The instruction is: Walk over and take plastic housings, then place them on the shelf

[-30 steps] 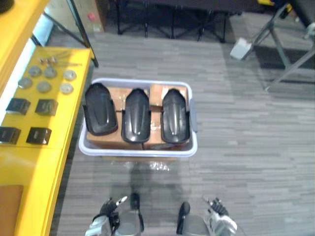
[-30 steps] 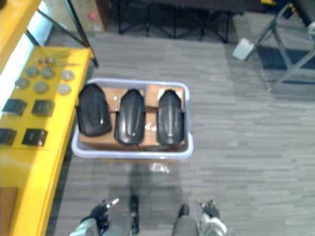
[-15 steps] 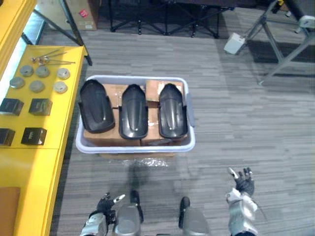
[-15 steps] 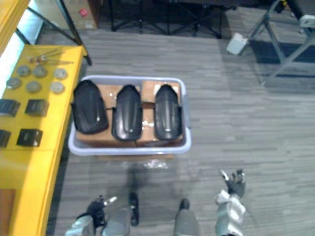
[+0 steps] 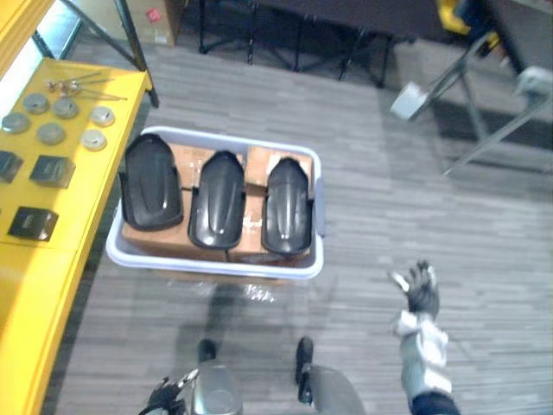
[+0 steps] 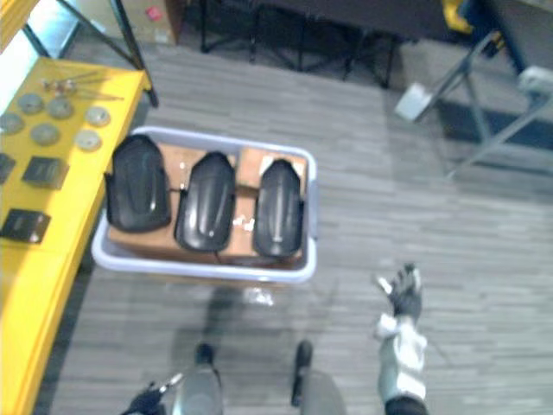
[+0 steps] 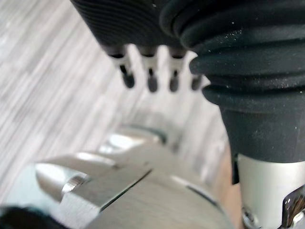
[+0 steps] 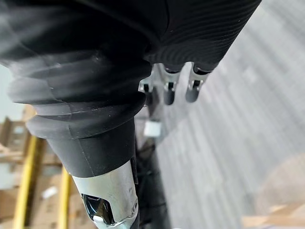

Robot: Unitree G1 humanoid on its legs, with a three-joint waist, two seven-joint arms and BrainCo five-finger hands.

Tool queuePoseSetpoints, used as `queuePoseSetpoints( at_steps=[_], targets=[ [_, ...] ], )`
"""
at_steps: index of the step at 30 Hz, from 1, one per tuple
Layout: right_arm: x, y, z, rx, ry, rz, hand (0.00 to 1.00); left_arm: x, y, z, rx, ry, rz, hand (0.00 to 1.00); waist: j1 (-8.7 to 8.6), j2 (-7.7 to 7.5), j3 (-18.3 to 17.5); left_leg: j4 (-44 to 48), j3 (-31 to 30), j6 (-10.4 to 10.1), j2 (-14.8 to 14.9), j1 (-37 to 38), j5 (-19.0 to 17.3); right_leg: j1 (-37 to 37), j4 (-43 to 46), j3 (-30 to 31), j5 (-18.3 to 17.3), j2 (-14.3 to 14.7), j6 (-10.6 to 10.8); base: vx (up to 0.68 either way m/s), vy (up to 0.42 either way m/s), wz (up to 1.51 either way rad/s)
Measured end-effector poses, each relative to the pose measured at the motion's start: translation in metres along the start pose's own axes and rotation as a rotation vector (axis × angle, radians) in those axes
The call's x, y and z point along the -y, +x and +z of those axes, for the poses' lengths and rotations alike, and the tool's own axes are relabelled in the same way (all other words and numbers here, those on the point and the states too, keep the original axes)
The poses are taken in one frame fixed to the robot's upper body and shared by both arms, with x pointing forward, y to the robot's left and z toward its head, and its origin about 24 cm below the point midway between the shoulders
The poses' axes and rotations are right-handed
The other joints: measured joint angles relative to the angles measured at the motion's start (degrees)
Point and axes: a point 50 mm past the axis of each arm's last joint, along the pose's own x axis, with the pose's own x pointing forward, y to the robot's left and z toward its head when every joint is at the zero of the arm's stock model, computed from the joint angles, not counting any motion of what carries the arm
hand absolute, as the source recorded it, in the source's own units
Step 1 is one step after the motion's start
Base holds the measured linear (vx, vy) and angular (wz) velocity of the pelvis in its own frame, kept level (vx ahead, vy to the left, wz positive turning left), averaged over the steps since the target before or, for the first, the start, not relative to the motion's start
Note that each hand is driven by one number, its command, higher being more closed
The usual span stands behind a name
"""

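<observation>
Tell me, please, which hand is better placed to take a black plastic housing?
Right, probably: the right hand is raised, open, nearer the rightmost black plastic housing; the left hand hangs low.

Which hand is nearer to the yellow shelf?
Left. The left hand hangs low, just right of the yellow shelf; the right hand is far off, past the bin's right end.

Round metal discs, thin rods and black square blocks are lying at the upper left of the frame. A pale bin is sitting left of centre on cardboard above the grey plank floor, holding cardboard boxes. A white box is resting at the upper right.
</observation>
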Motion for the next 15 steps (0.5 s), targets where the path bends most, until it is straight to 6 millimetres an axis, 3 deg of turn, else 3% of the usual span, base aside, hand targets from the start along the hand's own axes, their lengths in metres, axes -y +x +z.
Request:
queuePoseSetpoints(
  at_steps=[2,8,15],
  targets=[
    [0.002,0.008,0.013,0.037,0.001,-0.034,0.0,0.005,0.0,0.003,0.032,0.025,0.001,0.0,0.01,0.97,0.4,-2.5,-0.1,-0.1,-0.1,0.2,1.6,-0.6,0.0,-0.7,-0.4,0.1,-0.1,-0.1,-0.092,0.2],
    [-0.003,0.027,0.043,0.122,-0.016,-0.07,0.0,0.014,0.002,0.027,0.152,0.065,-0.023,0.0,-0.33,0.78,1.7,-6.9,0.1,0.8,-2.9,-1.1,5.1,-4.3,1.1,-0.6,0.3,-2.1,0.7,-0.06,0.025,0.05],
    [-0.073,0.067,0.12,0.33,-0.096,0.119,0.0,0.063,0.001,0.082,0.34,0.143,-0.159,0.0,-1.04,1.29,4.4,-3.2,0.1,2.7,-5.4,-5.8,4.6,-7.5,1.0,0.7,2.5,-4.3,1.7,-0.02,0.063,0.01]
  ],
)
